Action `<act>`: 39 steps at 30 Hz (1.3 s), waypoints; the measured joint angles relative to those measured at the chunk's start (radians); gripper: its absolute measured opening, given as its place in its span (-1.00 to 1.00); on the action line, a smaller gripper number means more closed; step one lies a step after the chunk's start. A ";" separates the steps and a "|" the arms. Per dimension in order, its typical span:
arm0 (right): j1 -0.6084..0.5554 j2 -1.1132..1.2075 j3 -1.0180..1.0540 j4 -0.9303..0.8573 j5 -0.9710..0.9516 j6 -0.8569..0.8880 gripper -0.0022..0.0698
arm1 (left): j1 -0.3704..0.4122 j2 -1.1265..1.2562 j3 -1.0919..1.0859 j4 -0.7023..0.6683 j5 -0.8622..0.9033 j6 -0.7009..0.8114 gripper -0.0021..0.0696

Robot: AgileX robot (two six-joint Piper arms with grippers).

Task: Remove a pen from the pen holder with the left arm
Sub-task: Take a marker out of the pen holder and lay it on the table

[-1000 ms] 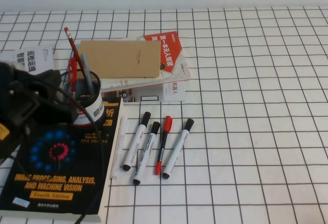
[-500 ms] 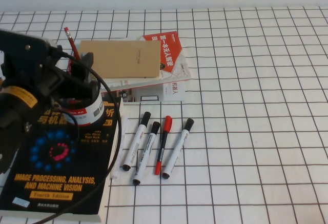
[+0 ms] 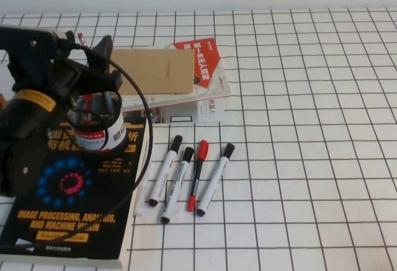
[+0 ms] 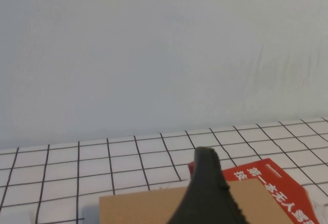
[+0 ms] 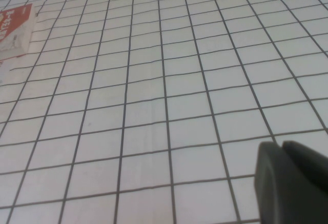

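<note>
The pen holder (image 3: 99, 132), a black cup with a white and red label, stands on a black book (image 3: 62, 209) at the left. A red pencil (image 3: 80, 36) sticks up out of it, and the other pens in it are mostly hidden by my arm. My left gripper (image 3: 87, 51) hangs open just above the holder's mouth, its fingers on either side of the pencil's top, holding nothing. Only one dark finger (image 4: 207, 193) shows in the left wrist view. In the right wrist view my right gripper (image 5: 287, 180) is shut and empty over bare grid table.
Behind the holder lies a book stack topped by a brown notebook (image 3: 155, 69) over a red book (image 3: 205, 54). Three black-capped markers (image 3: 166, 168) (image 3: 177, 176) (image 3: 214, 170) and a red pen (image 3: 197, 175) lie on the table right of the black book.
My left arm has swung up from the near left and forward over the pen holder. Its jaws have gone from shut to open. The pens on the table have not moved.
</note>
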 joint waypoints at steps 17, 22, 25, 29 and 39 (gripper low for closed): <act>0.000 0.000 0.000 0.000 0.000 0.000 -0.99 | 0.016 0.102 -0.078 -0.050 -0.006 0.000 0.21; 0.000 0.000 0.000 0.000 0.000 0.000 -0.99 | 0.016 0.102 -0.079 -0.050 -0.006 0.000 -0.37; 0.000 0.000 0.000 0.000 0.000 0.000 -0.99 | 0.016 0.102 -0.079 -0.044 -0.006 0.000 -0.74; 0.000 0.000 0.000 0.000 0.000 0.000 -0.99 | 0.016 0.102 -0.079 -0.030 -0.008 0.000 -0.85; 0.000 0.000 0.000 0.000 0.000 0.000 -0.99 | 0.016 0.026 -0.079 0.013 -0.010 0.000 -0.86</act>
